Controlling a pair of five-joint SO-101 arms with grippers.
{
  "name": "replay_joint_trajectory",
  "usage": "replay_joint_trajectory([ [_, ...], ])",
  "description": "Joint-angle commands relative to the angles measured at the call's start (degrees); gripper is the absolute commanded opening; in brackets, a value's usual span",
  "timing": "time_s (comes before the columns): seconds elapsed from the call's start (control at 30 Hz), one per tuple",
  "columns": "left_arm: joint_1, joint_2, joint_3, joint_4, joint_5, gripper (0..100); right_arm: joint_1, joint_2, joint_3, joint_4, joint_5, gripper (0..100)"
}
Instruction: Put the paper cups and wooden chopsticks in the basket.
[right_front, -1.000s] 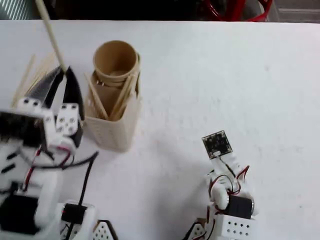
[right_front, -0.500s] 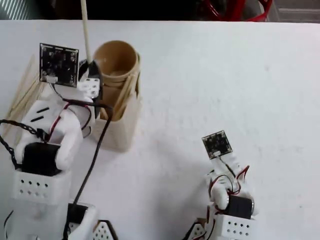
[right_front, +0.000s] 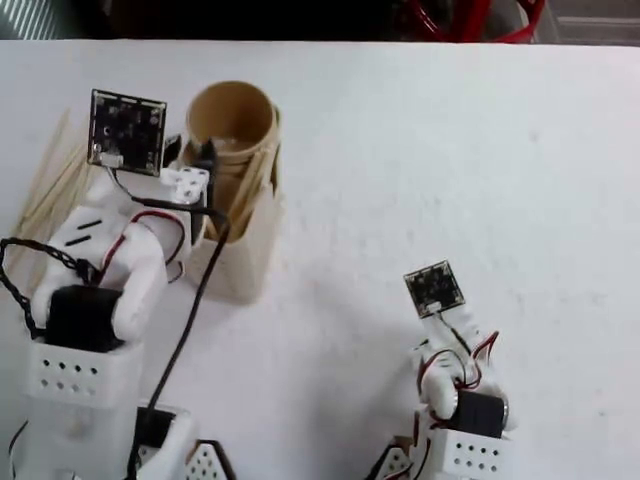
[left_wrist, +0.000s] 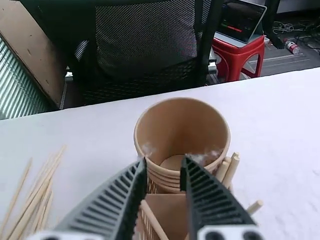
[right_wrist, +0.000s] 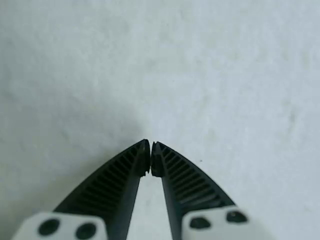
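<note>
Left claw (left_wrist: 163, 162) swung from beside the basket (right_front: 240, 265) to above it. The chopstick (left_wrist: 152, 220) it carried upright is out of the jaws, which now stand apart. Probably dropped in next to the paper cups (right_front: 232, 120). Loose chopsticks (right_front: 45, 185) still on the surface (right_front: 450, 150), so not done. Right claw (right_wrist: 150, 152) together, idle. No readable writing.

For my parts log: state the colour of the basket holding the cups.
The basket is cream-white, with a finely dotted wall; it shows clearest in the high view.
</note>
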Motion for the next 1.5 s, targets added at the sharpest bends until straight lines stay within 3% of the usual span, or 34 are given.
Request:
replay_joint_trajectory([
  [0.0,-5.76,-0.40,-4.31,1.23,-2.55,10,0.48,-0.40,0.53,0.13,0.44,1.9],
  [0.17,-27.38,0.13,-19.34,5.45,-4.31,9,0.48,-0.40,0.53,0.13,0.53,1.9],
  [0.23,-31.87,0.57,-22.15,6.33,-4.48,9,0.48,-0.40,0.53,0.13,0.53,1.9],
  [0.43,-36.00,11.91,-22.07,11.43,-14.24,9,0.48,-0.40,0.53,0.13,0.53,1.9],
  [0.83,-38.99,61.93,-23.91,14.77,-29.27,9,0.48,-0.40,0.53,0.13,0.53,1.9],
  [0.97,-42.77,70.37,-29.19,14.77,-32.62,9,0.48,-0.40,0.53,0.13,0.53,1.9],
  [1.17,-43.03,80.40,-31.56,14.42,-43.60,9,0.40,-0.40,0.53,0.13,0.26,1.9],
  [1.3,-45.05,84.00,-31.47,11.16,-41.67,9,0.22,-0.40,0.53,0.13,0.09,1.9],
  [1.47,-51.74,75.30,-25.85,3.16,-37.80,9,0.13,-0.40,0.53,-0.75,0.09,1.9],
])
